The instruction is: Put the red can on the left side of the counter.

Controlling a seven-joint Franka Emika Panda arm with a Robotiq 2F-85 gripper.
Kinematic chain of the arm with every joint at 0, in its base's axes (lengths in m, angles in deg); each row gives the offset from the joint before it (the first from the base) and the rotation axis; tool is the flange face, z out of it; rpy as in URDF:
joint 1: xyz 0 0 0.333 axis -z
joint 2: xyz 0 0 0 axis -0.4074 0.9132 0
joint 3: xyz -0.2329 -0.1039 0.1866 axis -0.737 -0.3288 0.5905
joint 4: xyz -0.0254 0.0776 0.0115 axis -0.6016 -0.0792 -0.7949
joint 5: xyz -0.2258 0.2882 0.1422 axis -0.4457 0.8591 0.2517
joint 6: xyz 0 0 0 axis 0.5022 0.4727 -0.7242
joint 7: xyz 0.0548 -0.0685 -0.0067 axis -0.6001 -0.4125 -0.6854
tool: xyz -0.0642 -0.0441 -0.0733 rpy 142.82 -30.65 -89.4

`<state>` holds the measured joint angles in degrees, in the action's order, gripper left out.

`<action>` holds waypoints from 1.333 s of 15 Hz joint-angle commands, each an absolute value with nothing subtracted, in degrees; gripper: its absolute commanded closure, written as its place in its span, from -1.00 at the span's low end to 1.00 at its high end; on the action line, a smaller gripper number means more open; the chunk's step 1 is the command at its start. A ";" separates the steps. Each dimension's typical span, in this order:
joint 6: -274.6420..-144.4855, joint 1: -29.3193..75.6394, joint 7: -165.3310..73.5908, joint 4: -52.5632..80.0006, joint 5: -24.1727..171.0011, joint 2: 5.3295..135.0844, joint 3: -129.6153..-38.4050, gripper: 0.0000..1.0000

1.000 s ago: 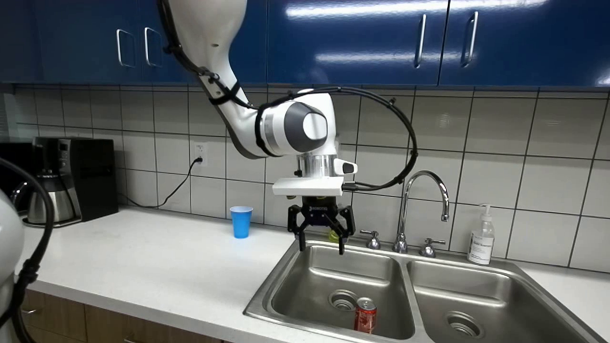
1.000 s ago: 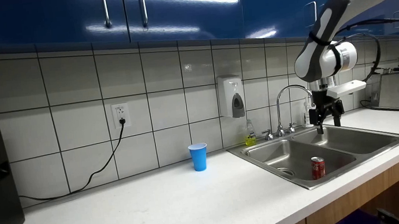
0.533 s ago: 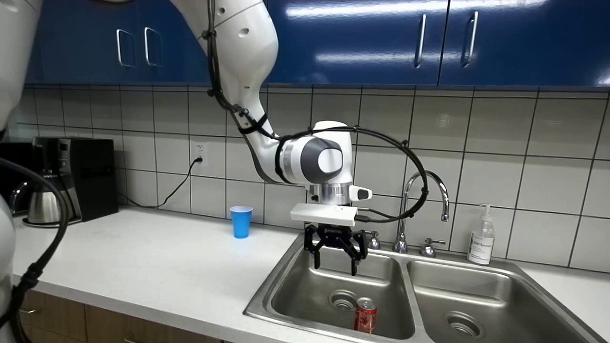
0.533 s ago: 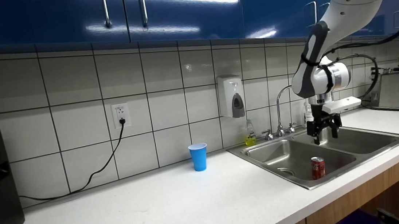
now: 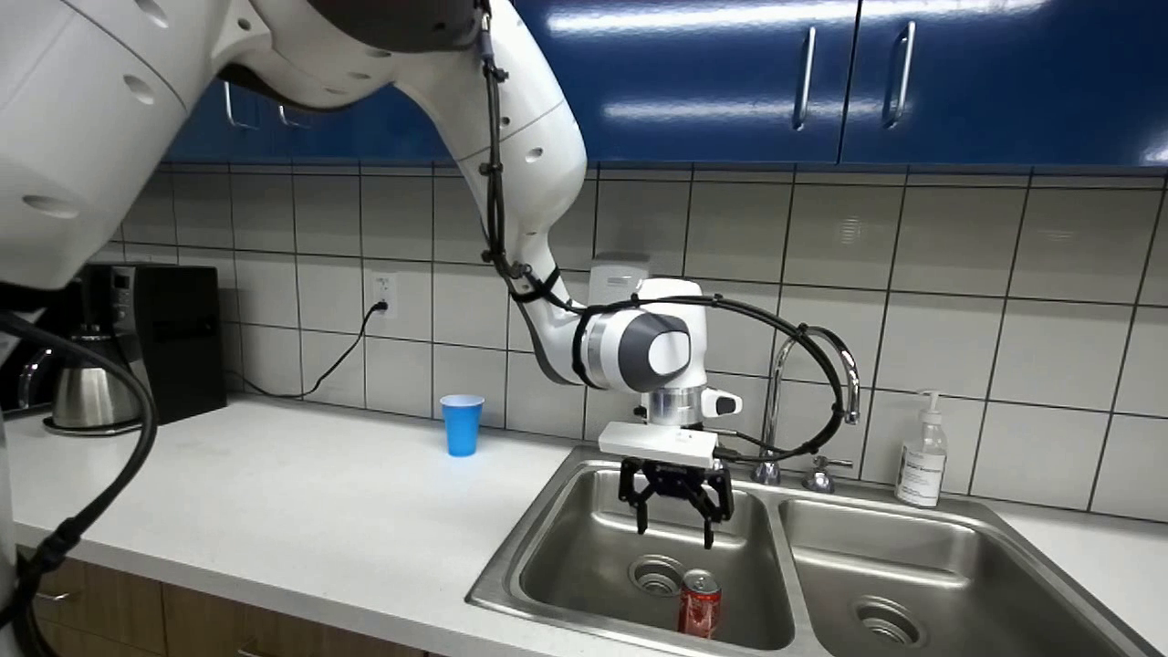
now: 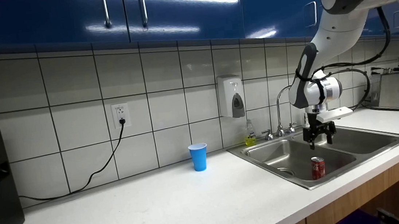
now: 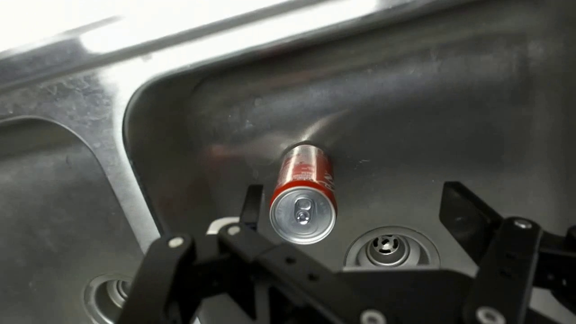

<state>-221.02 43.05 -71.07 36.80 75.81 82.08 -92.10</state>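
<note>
The red can (image 5: pixel 699 610) stands upright in a sink basin, near the basin's front wall. It also shows in an exterior view (image 6: pixel 318 168) and in the wrist view (image 7: pixel 303 211), silvery top facing the camera. My gripper (image 5: pixel 675 537) is open and empty above the same basin, higher than the can and apart from it. It shows in an exterior view (image 6: pixel 321 145) too. In the wrist view the gripper (image 7: pixel 353 195) has its fingers wide apart, with the can nearer the left finger (image 7: pixel 252 204). The white counter (image 5: pixel 274 502) extends beside the sink.
A blue cup (image 5: pixel 462 427) stands on the counter near the tiled wall. The faucet (image 5: pixel 776 401) rises behind the sink, close to the arm. A soap bottle (image 5: pixel 923 456) stands behind the sink. A black coffee machine (image 5: pixel 173 342) stands at the counter's far end.
My gripper has come down over the basin and closer to the can, staying open. The can and the cup have not moved.
</note>
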 commanded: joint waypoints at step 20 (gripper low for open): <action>-209.74 47.56 -71.99 17.82 76.10 95.25 -87.85 -1.00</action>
